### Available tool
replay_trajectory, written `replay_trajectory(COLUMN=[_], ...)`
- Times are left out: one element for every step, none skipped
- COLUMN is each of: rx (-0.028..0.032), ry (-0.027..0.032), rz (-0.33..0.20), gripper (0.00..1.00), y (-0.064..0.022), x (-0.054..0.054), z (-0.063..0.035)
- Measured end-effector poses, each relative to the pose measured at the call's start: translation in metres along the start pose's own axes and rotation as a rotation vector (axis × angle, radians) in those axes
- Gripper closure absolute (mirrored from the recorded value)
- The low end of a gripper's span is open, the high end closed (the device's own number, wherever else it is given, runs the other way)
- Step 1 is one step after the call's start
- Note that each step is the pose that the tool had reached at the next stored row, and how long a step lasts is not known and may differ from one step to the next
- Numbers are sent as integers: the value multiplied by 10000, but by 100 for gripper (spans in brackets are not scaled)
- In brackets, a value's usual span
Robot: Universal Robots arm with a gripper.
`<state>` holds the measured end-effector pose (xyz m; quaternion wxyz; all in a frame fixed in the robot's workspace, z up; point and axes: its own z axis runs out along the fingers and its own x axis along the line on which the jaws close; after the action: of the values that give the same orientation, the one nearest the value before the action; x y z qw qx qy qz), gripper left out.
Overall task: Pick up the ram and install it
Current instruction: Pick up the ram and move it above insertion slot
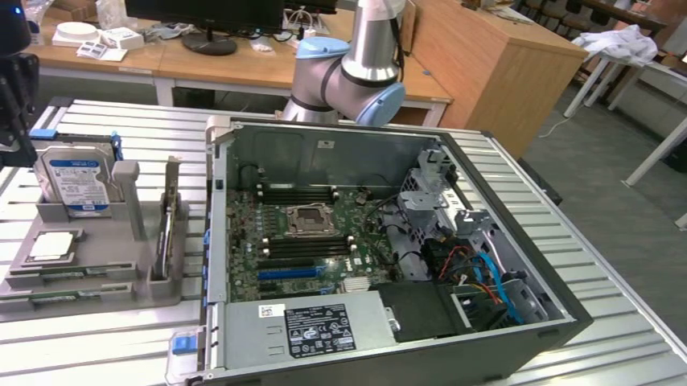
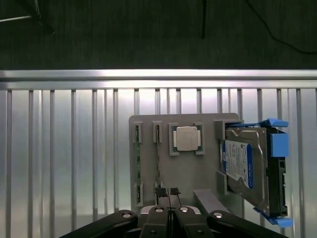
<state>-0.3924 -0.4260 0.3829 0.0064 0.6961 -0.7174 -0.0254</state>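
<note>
The ram (image 2: 138, 163) sits in an end slot of the grey holder (image 2: 198, 173) on the slatted counter (image 2: 59, 148). A second thin stick (image 2: 158, 158), a CPU (image 2: 186, 138) and a hard drive (image 2: 242, 163) stand alongside. The jaws are pressed fully together and grip nothing, their tips over the holder beside that second stick.

Ram (image 2: 138, 166): on edge in its slot, untouched.
Long, slim green stick seen edge-on, its chips too small to make out. It stands upright along the outer slot of the gray holder (image 2: 198, 173). The holder sits at the lower left of the exterior view, beside the open computer case (image 1: 376, 354).
</note>
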Motion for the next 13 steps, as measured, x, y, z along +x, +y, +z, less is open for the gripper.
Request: replay_trajectory(rx=[0, 0, 0, 0, 0, 0, -1, -2, -2, -1, -2, -1, 0], ry=[-13, -26, -36, -44, -46, -46, -46, -46, -46, -46, -46, -47, -51], rz=[0, -1, -2, -3, -4, -4, -4, -2, -2, -2, -2, -2, -2], gripper=[89, 89, 89, 89, 89, 89, 89, 89, 89, 89, 89, 89, 89], y=[0, 1, 0, 0, 0, 0, 0, 1, 1, 1, 0, 0, 0], x=[-10, -20, -27, -31, -32, -32, -33, -34, -34, -34, -34, -34, -34], z=[4, 8, 10, 13, 14, 14, 14, 13, 13, 13, 14, 18, 25])
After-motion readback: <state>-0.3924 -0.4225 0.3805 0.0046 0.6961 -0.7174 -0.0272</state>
